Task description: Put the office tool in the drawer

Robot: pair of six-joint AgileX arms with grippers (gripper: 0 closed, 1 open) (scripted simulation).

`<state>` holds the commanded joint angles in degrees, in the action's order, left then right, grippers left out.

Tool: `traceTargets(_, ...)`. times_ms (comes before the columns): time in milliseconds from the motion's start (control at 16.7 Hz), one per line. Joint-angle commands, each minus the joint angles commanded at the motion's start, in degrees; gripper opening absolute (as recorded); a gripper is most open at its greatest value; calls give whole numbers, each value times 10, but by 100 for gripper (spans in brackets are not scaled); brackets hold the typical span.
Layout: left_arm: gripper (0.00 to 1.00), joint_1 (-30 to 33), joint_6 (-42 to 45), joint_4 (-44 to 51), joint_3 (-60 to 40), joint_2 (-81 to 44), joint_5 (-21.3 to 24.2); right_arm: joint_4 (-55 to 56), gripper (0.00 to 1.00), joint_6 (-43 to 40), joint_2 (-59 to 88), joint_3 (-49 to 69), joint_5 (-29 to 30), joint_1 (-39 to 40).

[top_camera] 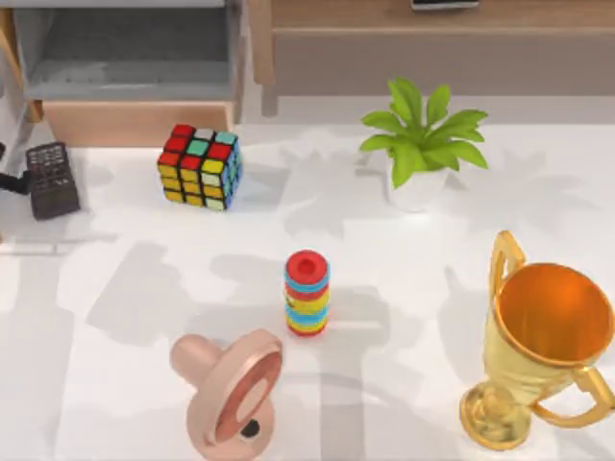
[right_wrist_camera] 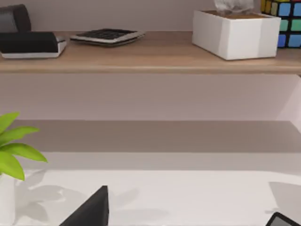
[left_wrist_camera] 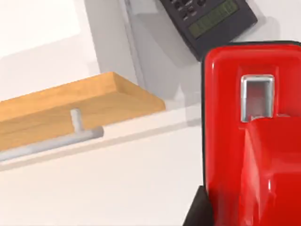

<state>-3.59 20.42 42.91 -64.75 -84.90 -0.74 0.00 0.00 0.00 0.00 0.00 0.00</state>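
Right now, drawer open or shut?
Open. The drawer is pulled out: its inside shows behind the tan front panel in the left wrist view. Nothing lies in it.

The red stapler (left_wrist_camera: 251, 136) and the calculator (left_wrist_camera: 207, 21) both run past the left wrist view's edges.

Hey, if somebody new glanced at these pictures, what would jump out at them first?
Probably the golden trophy at the table's front right, then the colourful cube near the shelf at the back left. In the left wrist view, the bright red stapler looms close, with the drawer's wooden front and a dark calculator beyond it.
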Motion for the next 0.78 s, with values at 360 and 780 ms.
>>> traceTargets(360, 0, -83, 7, -22, -267, -134, -9, 0, 100, 0, 0, 0, 0, 0)
traceTargets(780, 0, -150, 18, 13, -401, -333, -8, 0, 100, 0, 0, 0, 0, 0)
